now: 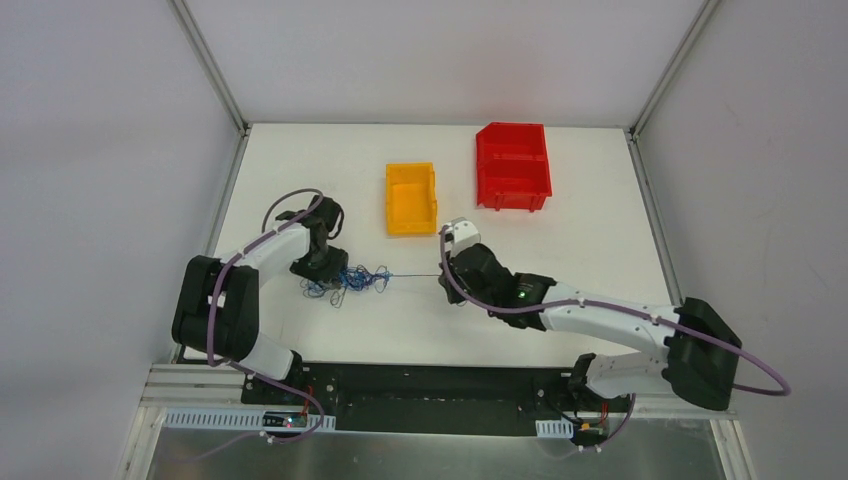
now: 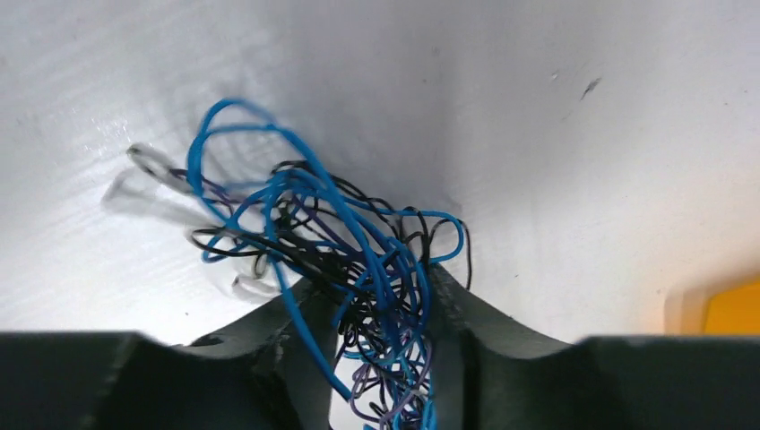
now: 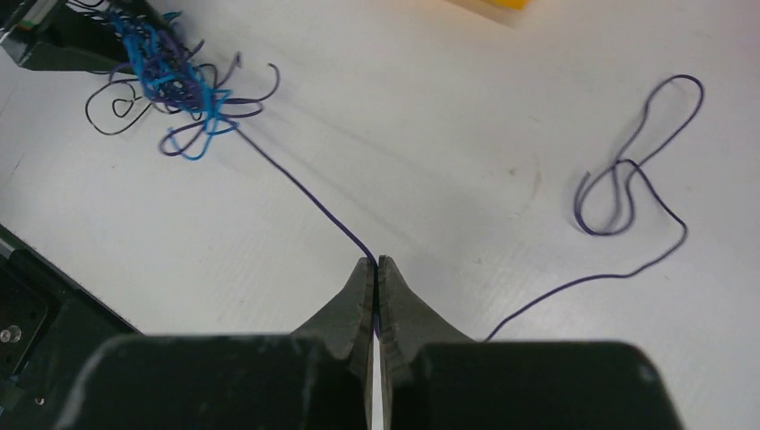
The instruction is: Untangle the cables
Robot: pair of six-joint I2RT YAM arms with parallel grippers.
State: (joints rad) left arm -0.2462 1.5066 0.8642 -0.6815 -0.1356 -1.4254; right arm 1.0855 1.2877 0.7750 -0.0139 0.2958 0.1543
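We judge the cables (image 1: 348,280) limp and light, best held thus: left gripper (image 2: 376,291) clamping the knot (image 2: 358,251), right gripper (image 3: 376,264) pinching one strand (image 3: 305,193)

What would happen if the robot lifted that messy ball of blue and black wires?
Probably floppy: the tangle is thin curly loops, so it would likely sag and dangle. It looks light, so it may slide along when tugged. The strand pinched by the right gripper runs straight, so knots might tighten when pulled.
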